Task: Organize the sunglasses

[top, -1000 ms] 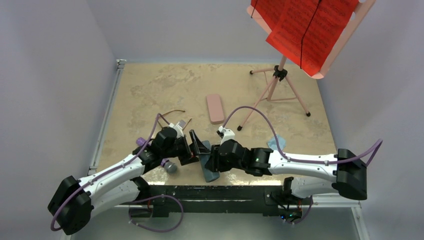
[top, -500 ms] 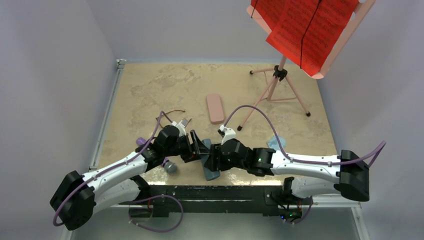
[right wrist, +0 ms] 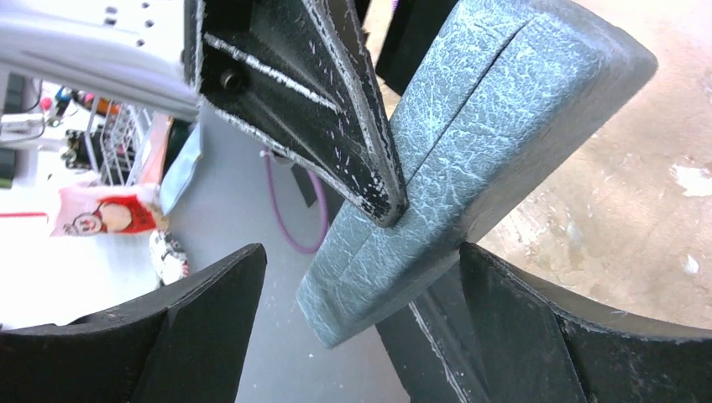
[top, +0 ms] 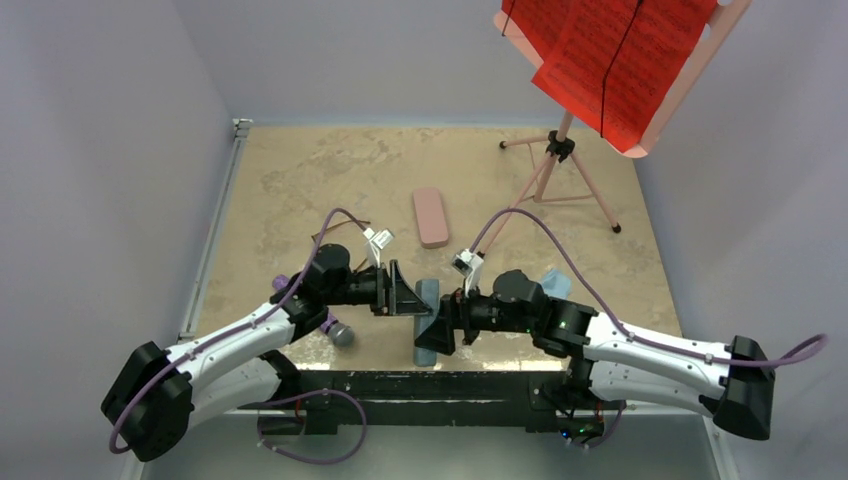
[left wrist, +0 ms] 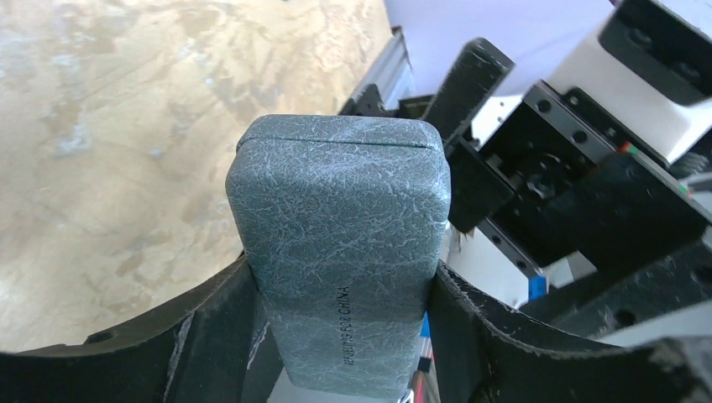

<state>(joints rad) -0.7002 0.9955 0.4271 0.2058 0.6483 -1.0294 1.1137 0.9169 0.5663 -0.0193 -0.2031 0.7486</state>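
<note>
Well, your left gripper pinched the oblong blue-grey case, your right gripper stood wide open around it, and the thin brown sunglasses behind your left arm looked light, breakable, best held by the frame front.

The blue-grey case reads "FOR CHINA" (beginning unclear).

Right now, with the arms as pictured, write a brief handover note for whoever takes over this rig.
Left gripper: shut on the closed blue-grey glasses case.
Right gripper: open, fingers either side of that case.
Brown sunglasses: on the table beyond the left gripper, partly hidden. Pink case: closed, mid-table.
Done: unclear; held case's contents hidden.
Left: brown sunglasses not yet cased.
</note>
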